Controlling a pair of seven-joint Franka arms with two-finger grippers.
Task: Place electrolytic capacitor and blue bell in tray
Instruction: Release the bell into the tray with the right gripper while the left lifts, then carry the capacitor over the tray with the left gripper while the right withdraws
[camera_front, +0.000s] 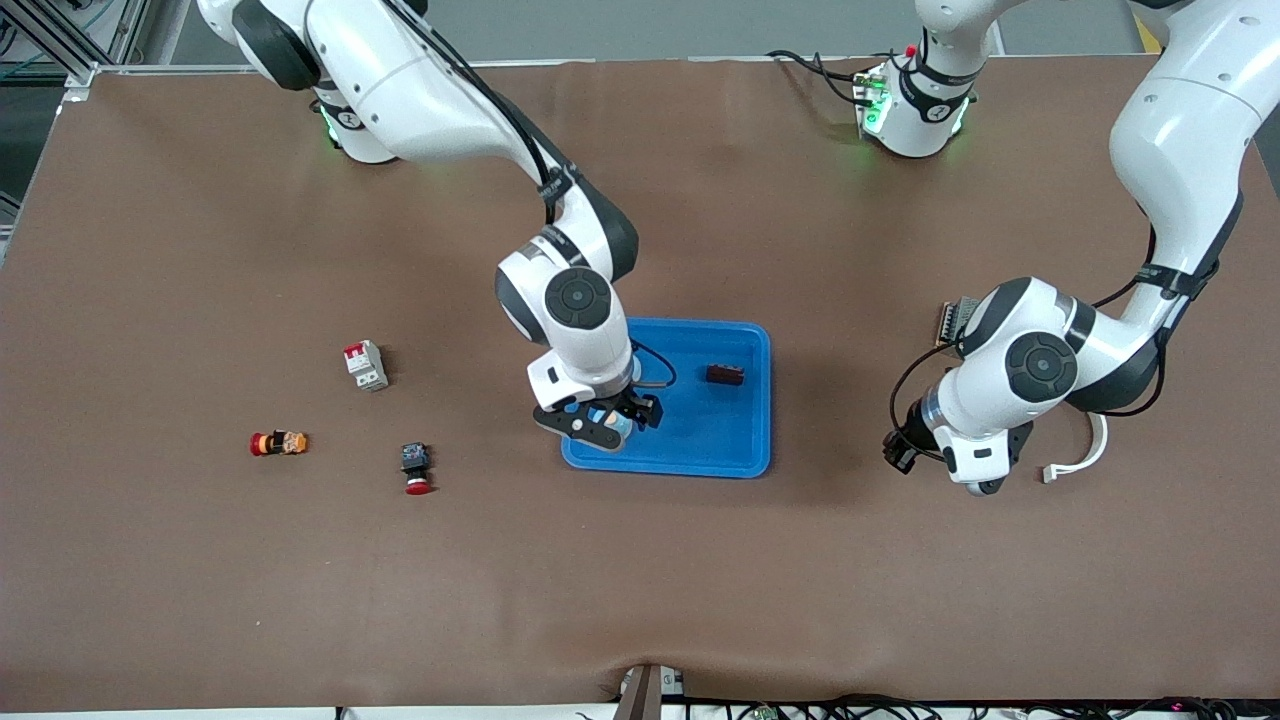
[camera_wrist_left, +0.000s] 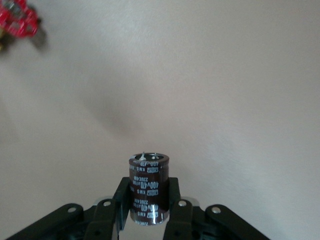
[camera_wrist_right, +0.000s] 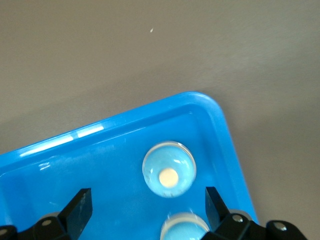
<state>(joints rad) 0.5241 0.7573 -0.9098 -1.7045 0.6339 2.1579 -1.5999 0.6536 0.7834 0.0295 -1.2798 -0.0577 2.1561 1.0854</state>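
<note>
The blue tray (camera_front: 700, 432) lies mid-table. My right gripper (camera_front: 606, 424) hangs low over the tray's corner nearest the front camera, on the right arm's side, and it is open. In the right wrist view the blue bell (camera_wrist_right: 169, 175), a pale-blue dome with a cream centre, rests on the tray floor (camera_wrist_right: 100, 175) just ahead of the open right gripper (camera_wrist_right: 147, 193); neither finger touches it. My left gripper (camera_front: 988, 486) is over bare table toward the left arm's end. The left gripper (camera_wrist_left: 149, 201) is shut on the dark-brown electrolytic capacitor (camera_wrist_left: 149, 186).
A small dark-brown part (camera_front: 725, 375) lies in the tray. Toward the right arm's end sit a white-and-red breaker (camera_front: 365, 364), a red-and-orange part (camera_front: 278, 443) and a black-and-red button (camera_front: 416, 468). A white curved handle lies by the left arm. A second pale round shape (camera_wrist_right: 182, 227) shows between the right fingers.
</note>
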